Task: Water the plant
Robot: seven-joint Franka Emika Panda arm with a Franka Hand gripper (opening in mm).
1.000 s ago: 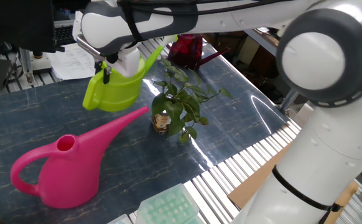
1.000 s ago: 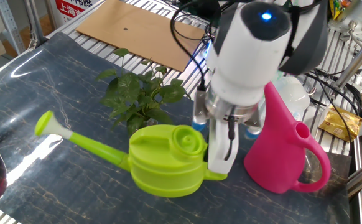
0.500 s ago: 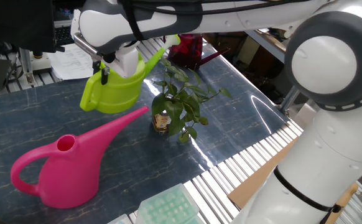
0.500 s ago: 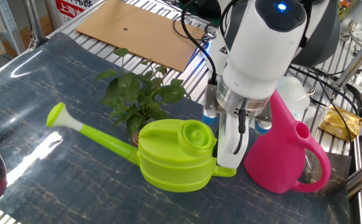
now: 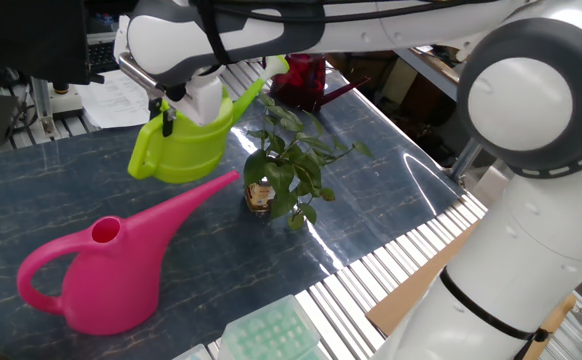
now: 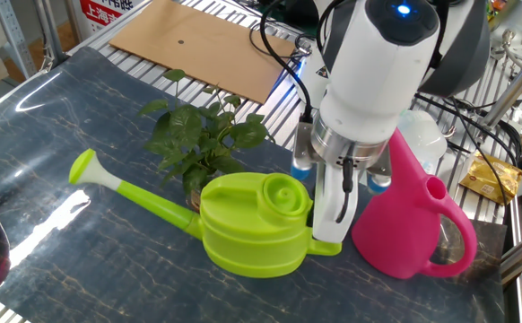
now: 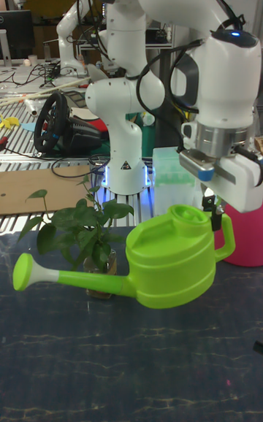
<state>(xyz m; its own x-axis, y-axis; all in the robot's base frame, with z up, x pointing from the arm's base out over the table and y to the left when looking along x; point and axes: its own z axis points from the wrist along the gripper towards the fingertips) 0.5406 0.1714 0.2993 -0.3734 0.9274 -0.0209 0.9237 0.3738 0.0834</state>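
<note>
In one fixed view the white two-finger gripper (image 5: 171, 105) holds the lime-green plastic watering can (image 5: 183, 140) aloft by its handle, fingers clamped on it, spout rising past the small leafy plant in a brown labelled jar (image 5: 276, 165) mid-desk beside the pink plastic watering can (image 5: 101, 270). In the other fixed view the lime can (image 6: 252, 224) hangs level, its spout head (image 6: 83, 167) beyond the plant (image 6: 203, 144). In the tall fixed view the can (image 7: 172, 254) sits roughly level, so I judge this the carry-to-pour step: next, bring the spout over the leaves (image 7: 80, 228) and tip.
</note>
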